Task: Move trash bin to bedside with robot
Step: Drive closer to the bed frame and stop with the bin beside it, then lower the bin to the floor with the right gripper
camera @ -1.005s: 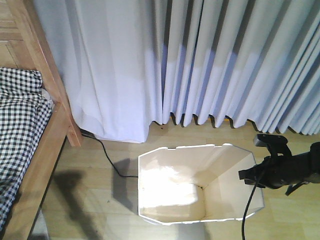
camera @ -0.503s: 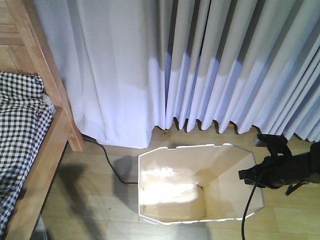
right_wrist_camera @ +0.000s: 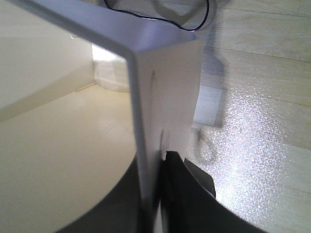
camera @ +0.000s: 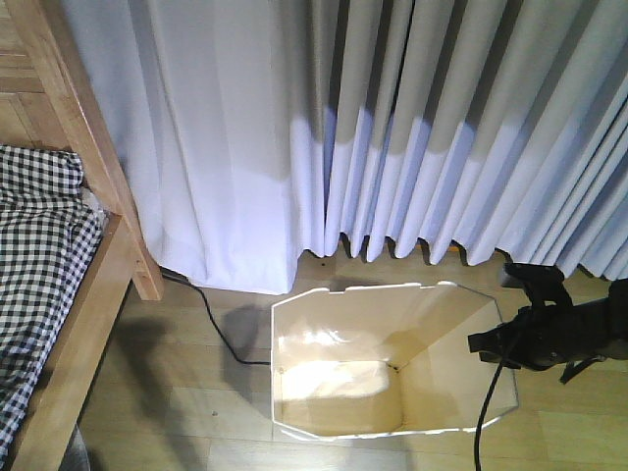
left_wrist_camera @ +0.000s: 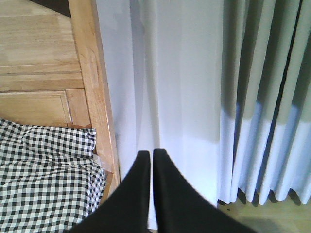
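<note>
Bin (camera: 339, 329) is gripped at its right rim wall by the right end effector (right_wrist_camera: 158, 164), standing on the floor (camera: 186, 402) near the curtain (camera: 392, 128). Left end effector (left_wrist_camera: 151, 156) is closed, empty. Bed (camera: 93, 294) lies to the bin's left, floor between; a leftward drag is judged needed.

Your left tool (left_wrist_camera: 149, 154) points forward, both fingers pressed together and holding nothing. Your right tool (right_wrist_camera: 156, 160) pinches the wall of the trash bin (right_wrist_camera: 163, 87), with the right arm (camera: 569, 334) reaching in low from the side.
</note>
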